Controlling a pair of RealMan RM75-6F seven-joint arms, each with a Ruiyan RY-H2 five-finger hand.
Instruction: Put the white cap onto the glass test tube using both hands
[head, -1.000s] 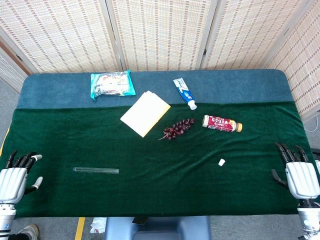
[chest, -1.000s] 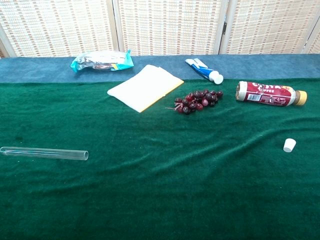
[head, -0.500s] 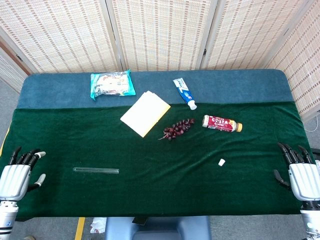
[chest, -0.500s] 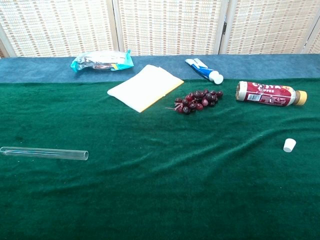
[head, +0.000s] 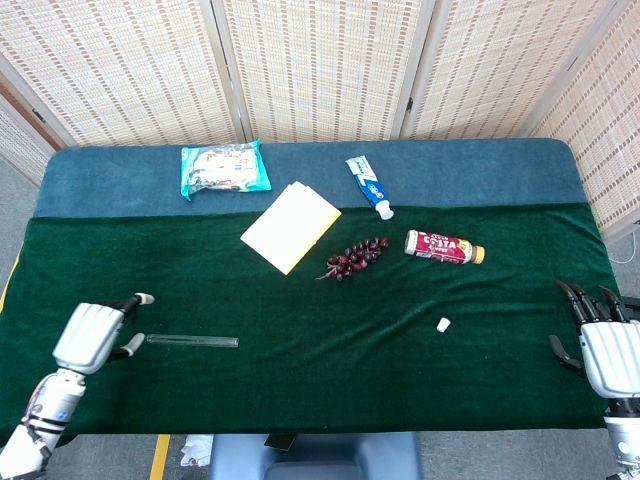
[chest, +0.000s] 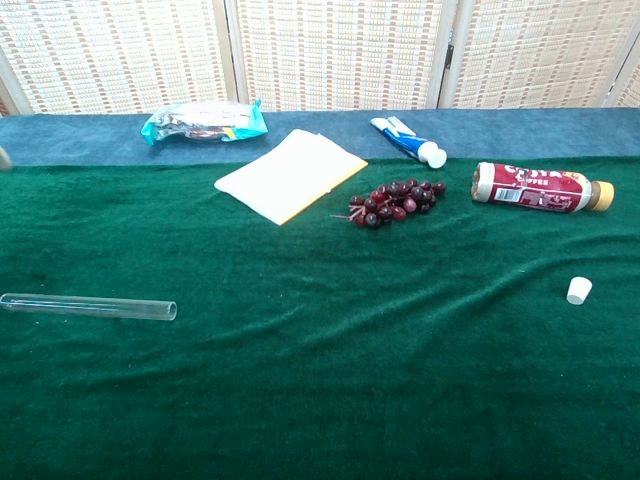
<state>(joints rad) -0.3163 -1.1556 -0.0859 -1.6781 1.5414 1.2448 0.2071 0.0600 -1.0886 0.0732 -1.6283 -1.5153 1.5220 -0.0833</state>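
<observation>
Just right of left hand (head: 92, 336), fingers spread, holding nothing: we note clear glass test tube (head: 192, 341) lying flat | right hand (head: 606, 352) spread, holding nothing; small white cap (head: 443, 324) well to its left

Left hand (head: 92, 335) sits low at the near left, back upward, fingers spread and pointing right, holding nothing. Right hand (head: 606, 350) sits far across at the near right, fingers spread forward, holding nothing.
</observation>
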